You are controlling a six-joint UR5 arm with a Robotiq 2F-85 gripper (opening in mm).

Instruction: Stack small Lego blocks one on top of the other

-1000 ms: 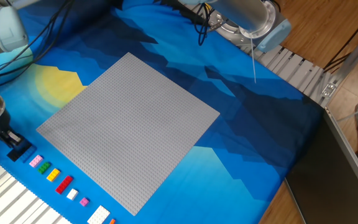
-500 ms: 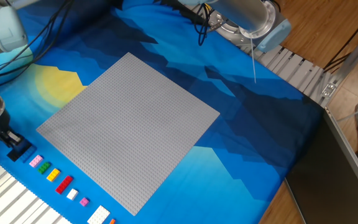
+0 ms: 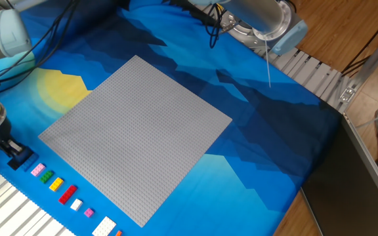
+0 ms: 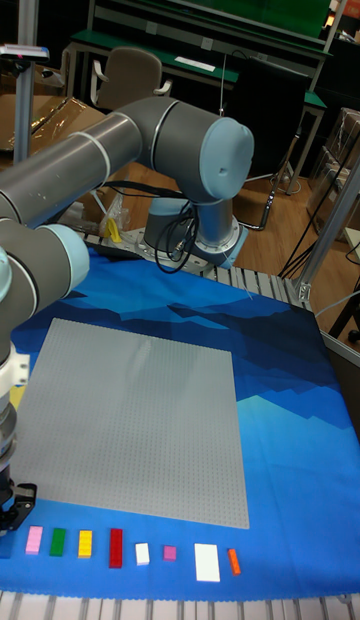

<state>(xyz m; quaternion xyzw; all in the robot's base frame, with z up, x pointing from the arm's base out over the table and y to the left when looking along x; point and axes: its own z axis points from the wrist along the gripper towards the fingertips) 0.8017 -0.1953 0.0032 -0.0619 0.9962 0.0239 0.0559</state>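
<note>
The small Lego blocks lie in a row on the blue mat along the near edge of the baseplate. They are pink (image 3: 38, 169), green (image 3: 46, 177), yellow (image 3: 56, 184), red (image 3: 67, 193), small white (image 3: 76, 204), purple (image 3: 88, 212), a larger white one (image 3: 104, 227) and orange (image 4: 233, 560). At the row's left end is a blue block (image 3: 22, 158). My gripper (image 3: 13, 151) stands over it at the far left, and its dark fingers are about half open. In the tall fixed view the gripper (image 4: 14, 510) hides most of that block.
The large grey studded baseplate (image 3: 136, 134) fills the middle of the blue mat. The arm's base (image 3: 261, 19) stands at the back, with its links reaching across the left side. A ribbed metal table edge (image 3: 320, 82) runs at the right.
The wrist has shifted only very slightly at the far left. The row of blocks has not moved.
</note>
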